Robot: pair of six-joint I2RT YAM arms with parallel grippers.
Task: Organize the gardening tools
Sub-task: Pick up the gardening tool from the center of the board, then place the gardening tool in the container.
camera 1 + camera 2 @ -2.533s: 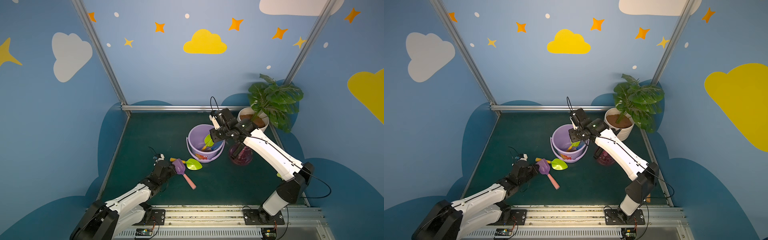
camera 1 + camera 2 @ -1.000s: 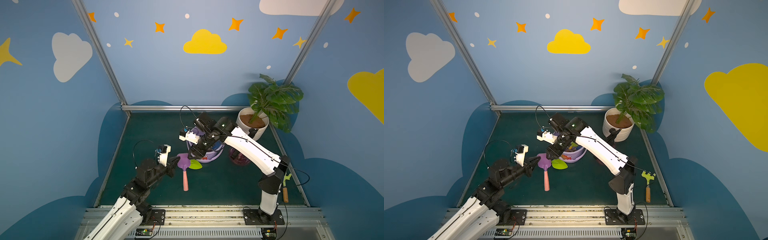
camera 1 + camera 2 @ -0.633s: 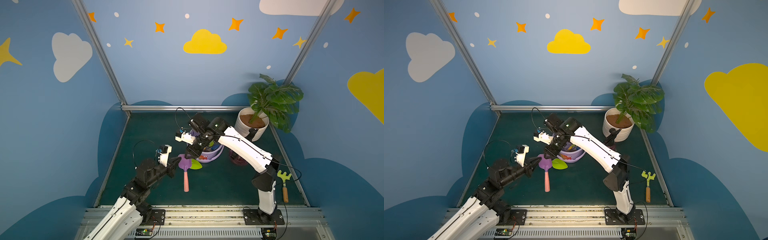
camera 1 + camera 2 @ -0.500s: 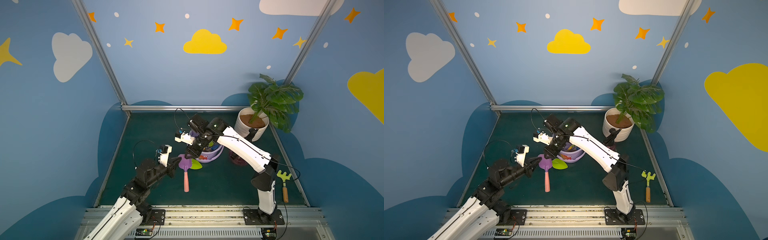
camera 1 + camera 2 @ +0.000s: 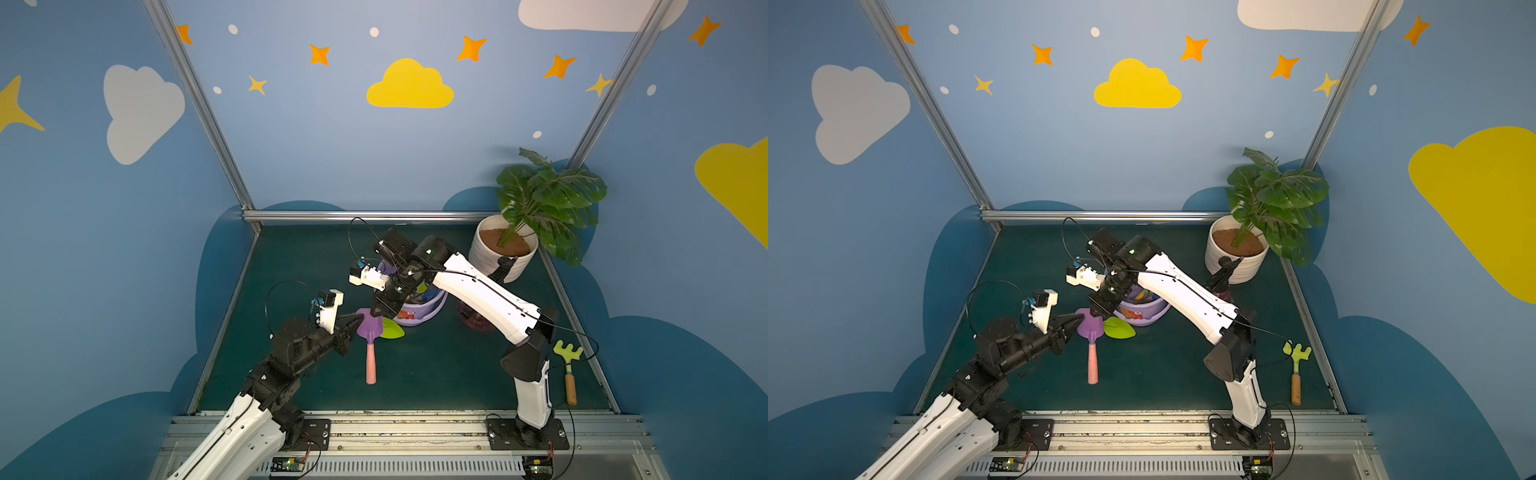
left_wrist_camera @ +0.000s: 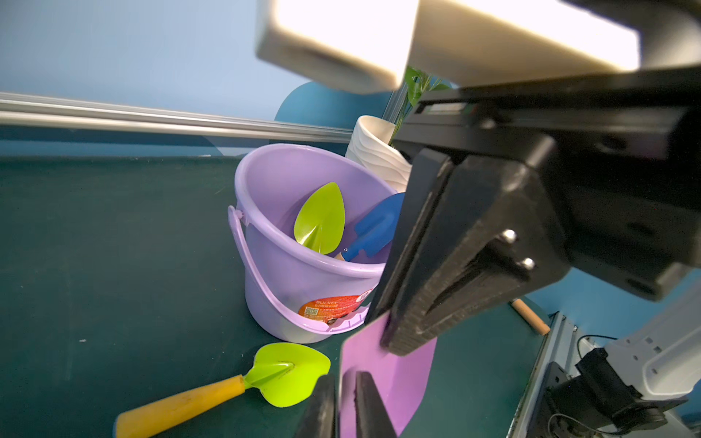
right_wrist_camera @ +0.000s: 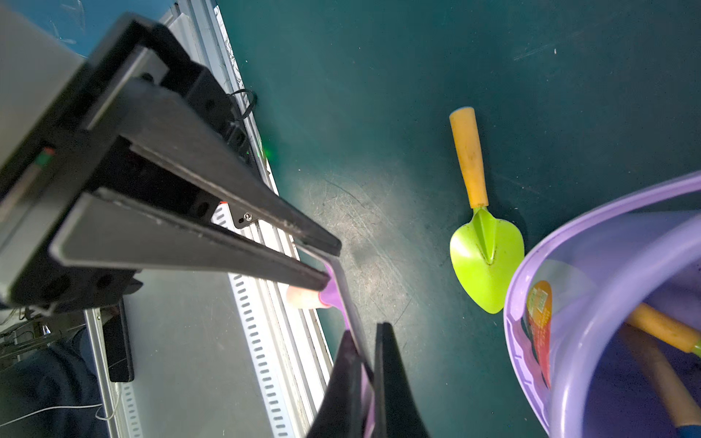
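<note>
**Purple trowel held between two arms**

The purple trowel (image 5: 369,332) hangs above the counter (image 5: 436,374), blade up and pink handle down. The right gripper (image 5: 376,311) has its fingers clamped on the blade's top edge. The left gripper (image 5: 358,322) straddles the side edge; whether it presses cannot be told. The lilac bucket (image 5: 417,318) stands just behind the right arm, which is the nearer.
</note>
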